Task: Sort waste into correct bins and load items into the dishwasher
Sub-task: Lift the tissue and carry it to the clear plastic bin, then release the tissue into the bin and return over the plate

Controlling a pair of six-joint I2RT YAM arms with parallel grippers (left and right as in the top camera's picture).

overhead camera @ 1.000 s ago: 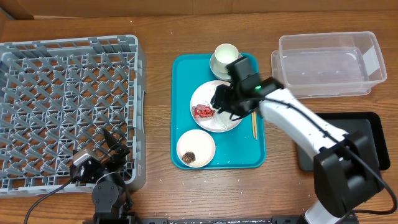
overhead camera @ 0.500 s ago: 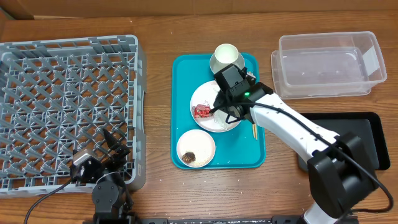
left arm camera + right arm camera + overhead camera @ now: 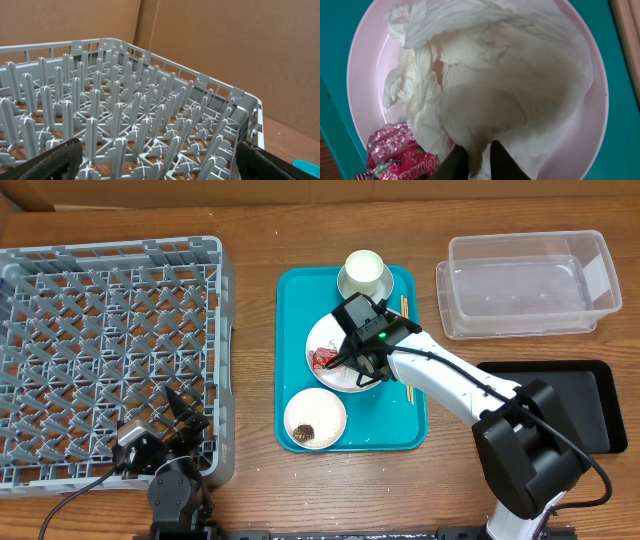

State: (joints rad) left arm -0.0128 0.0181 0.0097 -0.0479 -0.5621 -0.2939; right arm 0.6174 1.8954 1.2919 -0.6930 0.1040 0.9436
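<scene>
Since a second ago the right gripper (image 3: pixel 477 159) has slid further over the plate (image 3: pixel 370 55) and drawn its fingers (image 3: pixel 456 161) in. They now stand narrow, pinching a fold of the crumpled white napkin (image 3: pixel 485 85). The napkin covers most of the plate, which sits on the teal tray (image 3: pixel 300 310). The red wrapper (image 3: pixel 395 157) lies on the plate just beside the pinch, and its lower part is cut off by the picture's edge. From overhead the right arm hides the napkin, and only the wrapper (image 3: pixel 324 359) shows beside it. The left gripper (image 3: pixel 188 410) hovers at the dish rack (image 3: pixel 150 100), near its front wall. Its fingers (image 3: pixel 55 157) are spread wide and hold nothing, and their tips show in the lower corners of the wrist view.
</scene>
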